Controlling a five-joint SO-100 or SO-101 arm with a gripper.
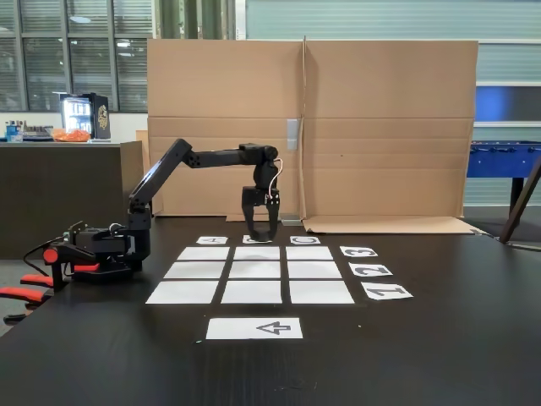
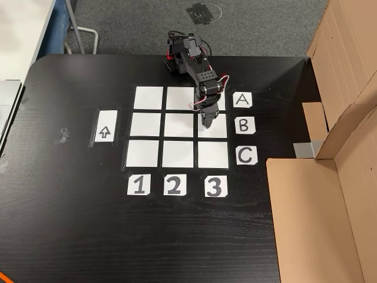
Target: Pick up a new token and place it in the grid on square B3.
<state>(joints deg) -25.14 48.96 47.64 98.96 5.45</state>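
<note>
Black desk (image 2: 70,224), white grid (image 2: 147,154). We see the end effector (image 2: 207,122) pointing down over square B3 (image 2: 217,131). We cannot tell if it grips anything.

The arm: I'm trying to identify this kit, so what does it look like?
The arm is black all over, built from boxy jointed segments. Thin red and white wires loop beside the wrist. The gripper has two dark fingers. Red parts show at its base.
</note>
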